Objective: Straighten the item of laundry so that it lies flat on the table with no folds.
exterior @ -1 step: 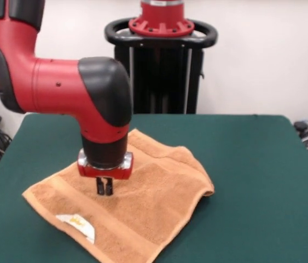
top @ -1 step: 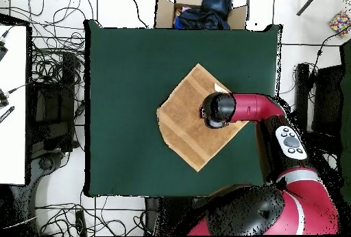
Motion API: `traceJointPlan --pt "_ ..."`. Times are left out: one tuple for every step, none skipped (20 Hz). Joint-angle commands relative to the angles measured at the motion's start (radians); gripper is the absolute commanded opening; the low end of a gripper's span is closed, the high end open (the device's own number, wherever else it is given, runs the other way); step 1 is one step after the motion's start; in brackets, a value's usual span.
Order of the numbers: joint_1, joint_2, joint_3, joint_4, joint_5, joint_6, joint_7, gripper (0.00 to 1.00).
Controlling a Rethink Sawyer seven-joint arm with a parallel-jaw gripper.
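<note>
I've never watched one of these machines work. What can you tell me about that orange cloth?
The towel is orange-tan terry, roughly square, with flat woven bands near its edges and a small white tag. It lies cornerwise on the green table, mostly spread, though one side looks doubled over in a soft fold. The end effector stands upright at its middle, tips close together at the cloth.

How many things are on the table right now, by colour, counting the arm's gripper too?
Orange-tan: 1, the towel, with a fold along its right side in the front view.
Red and black: 1, the gripper, jaws close together above the towel.
Dark green: 1, the table itself.
Total: 3
</note>
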Motion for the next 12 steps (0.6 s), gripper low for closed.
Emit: traceJointPlan --pt "-0.027 0.06 0.106 -0.232 -0.066 0.049 -0.303 0.0" --pt "-0.031 0.066 0.11 -0.244 -0.064 0.055 -0.318 0.0" --pt "-0.033 0.074 0.114 -0.258 -0.061 0.066 -0.332 0.0" --pt "-0.034 0.08 0.118 -0.269 -0.059 0.074 -0.345 0.0" --pt "-0.035 0.087 0.121 -0.282 -0.056 0.083 -0.357 0.0" --pt "-0.035 0.091 0.121 -0.29 -0.054 0.089 -0.367 0.0" --pt "-0.034 0.093 0.121 -0.298 -0.05 0.094 -0.377 0.0" --pt "-0.032 0.094 0.12 -0.304 -0.047 0.098 -0.385 0.0" --pt "-0.029 0.095 0.118 -0.313 -0.042 0.104 -0.395 0.0" --pt "-0.026 0.096 0.118 -0.322 -0.041 0.111 -0.404 0.0" --pt "-0.023 0.097 0.117 -0.331 -0.039 0.118 -0.413 0.0" --pt "-0.02 0.098 0.115 -0.338 -0.036 0.122 -0.419 0.0"
